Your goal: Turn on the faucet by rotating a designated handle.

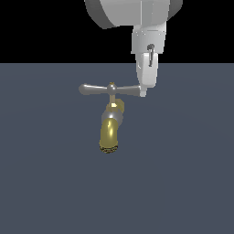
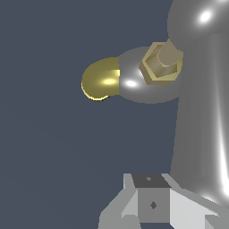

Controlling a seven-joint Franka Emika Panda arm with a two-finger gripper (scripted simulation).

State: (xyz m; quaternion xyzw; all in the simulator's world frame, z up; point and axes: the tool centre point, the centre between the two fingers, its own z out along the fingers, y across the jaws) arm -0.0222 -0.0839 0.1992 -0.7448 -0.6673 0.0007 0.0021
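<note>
I count one faucet (image 1: 109,132), one handle (image 1: 109,89) and one gripper (image 1: 147,89) on my screens, nothing more. The faucet is a brass-gold tap sitting near the middle of the exterior view, its short curved spout pointing toward the camera and down, with a silver collar (image 1: 113,118) between the spout and the upper brass part. On top, a thin stem carries the single silver-grey crossbar, which lies level and runs across the view with a rounded end on each side. My gripper comes down from the top of the frame on the exterior view's right, and its white finger (image 1: 148,75) hangs at the handle's right end, touching it or just beside it; I cannot tell which. Only one finger is clear to me in that view, and the wrist view shows just the grey finger base (image 2: 152,203), so I cannot tell how wide the fingers stand. In the wrist view the handle (image 2: 201,112) fills one side as a big shiny grey bar, very close to the camera, with a brass hex nut (image 2: 160,64), the collar (image 2: 134,82) and the gold spout (image 2: 100,80) beyond it. The surface (image 1: 50,183) is a flat, plain slate-blue floor, and behind it the room is solid black
</note>
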